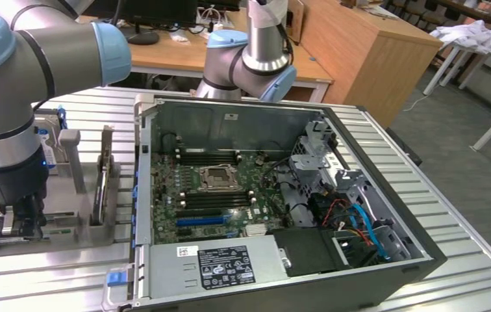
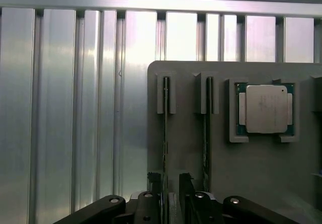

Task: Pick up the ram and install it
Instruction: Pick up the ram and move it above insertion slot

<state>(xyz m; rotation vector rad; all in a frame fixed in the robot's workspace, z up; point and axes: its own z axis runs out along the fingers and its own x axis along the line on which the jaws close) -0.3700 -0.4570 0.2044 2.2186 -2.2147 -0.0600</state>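
At the exterior view's left, the gripper [image 1: 19, 226] is held low over a gray parts holder [image 2: 186, 133] on the slatted counter [image 2: 75, 108]. Its fingers [image 2: 155, 183] are parted astride the ram [image 2: 165, 123], stood on edge in its slot; a second stick [image 2: 206, 128] and a processor [image 2: 265, 108] are seated alongside. An open computer case [image 1: 193, 123] is set to that view's right.

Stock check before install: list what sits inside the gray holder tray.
One ram stick and a second ram stick stand edgewise in slots; a silver processor lies in a recess. The sticks' lower parts are hidden.
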